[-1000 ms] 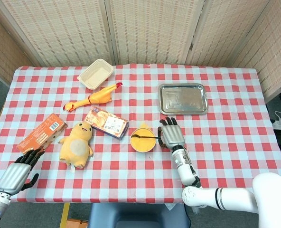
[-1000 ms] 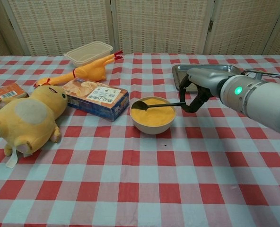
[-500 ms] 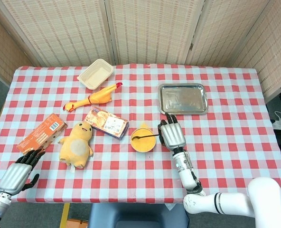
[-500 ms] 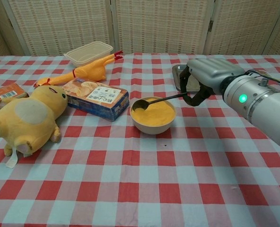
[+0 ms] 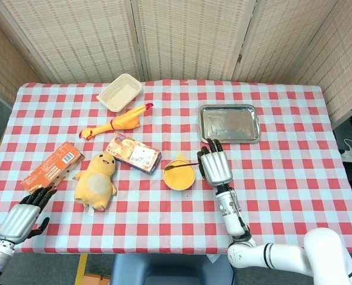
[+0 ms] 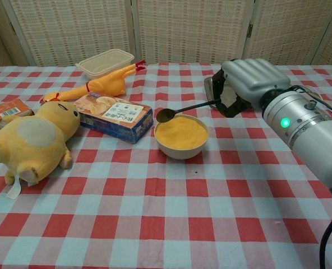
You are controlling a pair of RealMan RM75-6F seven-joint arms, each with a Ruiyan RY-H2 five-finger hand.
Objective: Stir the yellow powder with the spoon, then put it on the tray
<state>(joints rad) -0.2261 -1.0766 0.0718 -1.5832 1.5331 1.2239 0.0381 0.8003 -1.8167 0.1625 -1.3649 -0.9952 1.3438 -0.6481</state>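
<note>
Woven rattan screens stand behind my surface, which wears a red-and-white checked cloth. I take the bowl as my landmark: round, pale and smooth, filled with fine yellow powder heaped into a soft mound. My right hand sits just right of the bowl, its black fingers curled around the thin dark handle of the spoon. The spoon's oval head hangs above the bowl's left rim, clear of the powder. Behind the bowl and to its right lies the tray, a shiny rectangular steel piece with rounded corners. Just left of the bowl is a flat printed cardboard box; further left, a plush yellow toy lies on its back beside an orange carton. Behind the bowl to the left rest a rubber chicken and a beige lidded container. My left hand is well off to the bowl's left at the near edge, fingers loosely spread, holding nothing.
</note>
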